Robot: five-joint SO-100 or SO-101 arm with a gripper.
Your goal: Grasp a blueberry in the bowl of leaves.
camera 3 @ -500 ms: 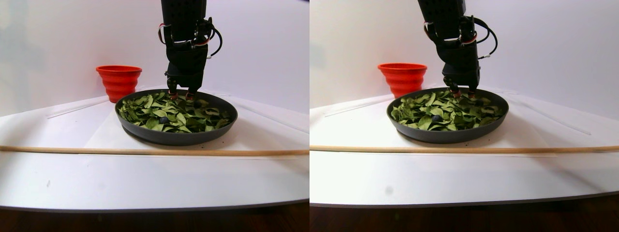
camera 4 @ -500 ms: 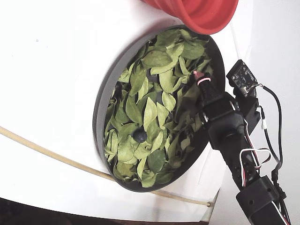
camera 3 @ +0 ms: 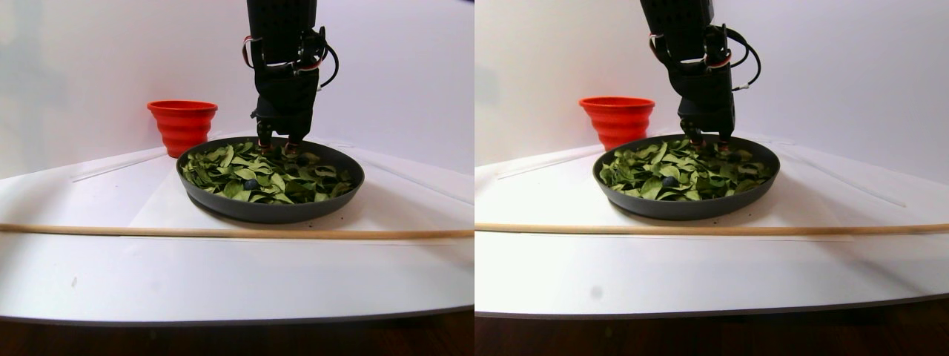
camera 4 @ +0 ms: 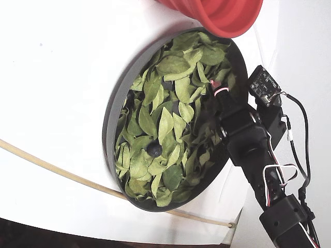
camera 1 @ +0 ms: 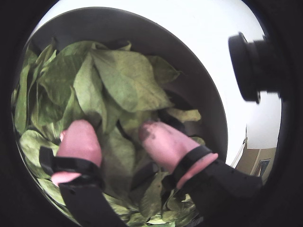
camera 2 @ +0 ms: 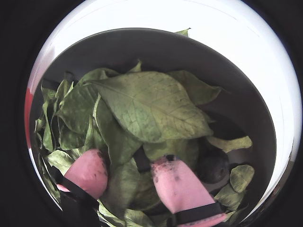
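Wrist view: the leaves [camera 2: 142, 104] fill the left and centre of the bowl [camera 2: 142, 47]. The gripper [camera 2: 127, 172] stands spread, its pink fingertips [camera 2: 90, 171] pressed into the leaves with only leaf between them; nothing is held. A blueberry [camera 2: 213, 165] lies just right of the right fingertip. Fixed view: a second blueberry [camera 4: 154, 149] sits among the leaves near the bowl's centre, well apart from the gripper [camera 4: 220, 93], with the red-orange bowl [camera 4: 227, 15] beyond the rim.
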